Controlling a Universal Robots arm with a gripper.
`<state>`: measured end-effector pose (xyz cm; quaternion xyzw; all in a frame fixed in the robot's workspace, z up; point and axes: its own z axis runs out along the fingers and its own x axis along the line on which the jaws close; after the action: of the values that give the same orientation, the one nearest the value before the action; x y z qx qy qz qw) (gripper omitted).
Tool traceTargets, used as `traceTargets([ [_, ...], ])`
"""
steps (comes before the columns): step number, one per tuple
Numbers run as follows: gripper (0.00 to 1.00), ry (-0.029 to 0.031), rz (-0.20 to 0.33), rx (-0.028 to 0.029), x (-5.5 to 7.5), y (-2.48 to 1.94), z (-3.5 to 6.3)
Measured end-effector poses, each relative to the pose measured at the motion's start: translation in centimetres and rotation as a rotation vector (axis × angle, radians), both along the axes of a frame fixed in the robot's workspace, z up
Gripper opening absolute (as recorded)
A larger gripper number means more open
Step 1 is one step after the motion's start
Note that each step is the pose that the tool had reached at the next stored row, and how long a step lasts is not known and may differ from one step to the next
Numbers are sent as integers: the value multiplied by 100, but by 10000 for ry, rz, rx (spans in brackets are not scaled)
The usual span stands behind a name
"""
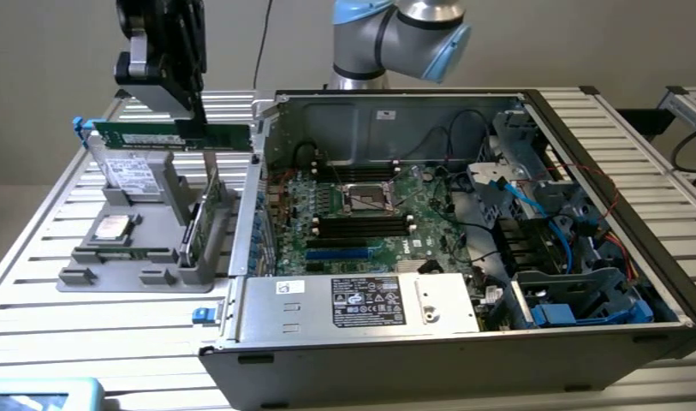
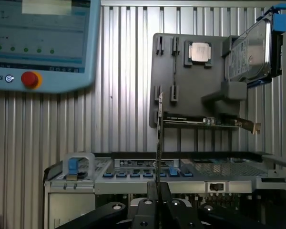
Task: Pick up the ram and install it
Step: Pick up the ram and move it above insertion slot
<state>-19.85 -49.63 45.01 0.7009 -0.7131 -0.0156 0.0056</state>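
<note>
Fingers (image 2: 151, 202) of the gripper (image 1: 193, 128) are clamped on the ram (image 1: 142, 135). Exterior view: thin green stick held level, jutting out either side of the fingers, grey moulded fixture (image 1: 119, 278) beneath, open steel PC case (image 1: 439, 351) beside. Wrist view: stick edge-on, a thin line running out from the fingers; pale-blue teach pendant (image 2: 43, 81) with red button (image 2: 30, 79). Ribbed aluminium table (image 1: 39, 274) below.

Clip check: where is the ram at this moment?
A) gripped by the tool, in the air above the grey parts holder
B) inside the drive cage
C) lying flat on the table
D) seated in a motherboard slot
A: the tool is closed on the ram, which hangs level above the grey parts holder, outside the computer case.
</note>
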Motion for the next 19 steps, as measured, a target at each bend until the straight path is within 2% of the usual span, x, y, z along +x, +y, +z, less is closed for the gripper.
traceTargets([
  [19, 14, 0, 0, -5, 867, 0, 0],
])
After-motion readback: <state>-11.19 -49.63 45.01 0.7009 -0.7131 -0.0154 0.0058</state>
